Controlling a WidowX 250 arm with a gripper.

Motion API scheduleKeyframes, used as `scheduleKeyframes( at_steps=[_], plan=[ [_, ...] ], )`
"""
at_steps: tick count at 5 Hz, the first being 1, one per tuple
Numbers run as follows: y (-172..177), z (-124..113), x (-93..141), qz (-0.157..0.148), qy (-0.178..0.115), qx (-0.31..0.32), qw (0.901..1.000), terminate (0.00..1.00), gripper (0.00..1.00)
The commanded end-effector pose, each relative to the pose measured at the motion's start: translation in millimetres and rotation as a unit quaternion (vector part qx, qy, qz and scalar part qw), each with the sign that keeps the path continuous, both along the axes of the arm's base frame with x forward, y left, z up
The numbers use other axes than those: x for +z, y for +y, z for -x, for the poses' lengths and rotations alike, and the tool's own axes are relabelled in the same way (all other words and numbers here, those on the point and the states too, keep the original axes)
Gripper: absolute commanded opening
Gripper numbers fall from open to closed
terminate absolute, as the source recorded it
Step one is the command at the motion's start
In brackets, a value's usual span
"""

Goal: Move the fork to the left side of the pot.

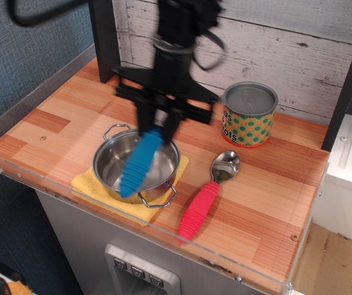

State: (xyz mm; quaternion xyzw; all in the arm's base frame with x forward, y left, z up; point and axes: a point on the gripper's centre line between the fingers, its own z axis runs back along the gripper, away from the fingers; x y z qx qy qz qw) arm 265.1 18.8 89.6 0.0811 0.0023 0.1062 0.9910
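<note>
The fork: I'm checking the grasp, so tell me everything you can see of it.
The fork shows a thick ribbed blue handle that looks like plastic. It hangs tilted, its lower end down-left, over the steel pot. Its upper end is clamped in the gripper, whose jaws hide the tines. Nothing else visibly touches it.

The fork [140, 162], with a thick ribbed blue handle, hangs tilted in the air over the pot, its tines hidden. The pot [136, 167], shiny steel with two wire loop handles, stands upright near the table's front edge, toward the left.
</note>
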Motion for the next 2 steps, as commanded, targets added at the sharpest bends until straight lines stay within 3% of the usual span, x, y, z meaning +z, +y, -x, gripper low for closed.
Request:
scheduleKeyframes(
  at_steps=[1,2],
  plan=[
    [60.9,2.1,13.9,0.005,0.000,0.048,0.9988,0.00,0.00],
    [84.9,-4.4,10.3,-0.009,0.000,0.031,0.9995,0.00,0.00]
  ],
)
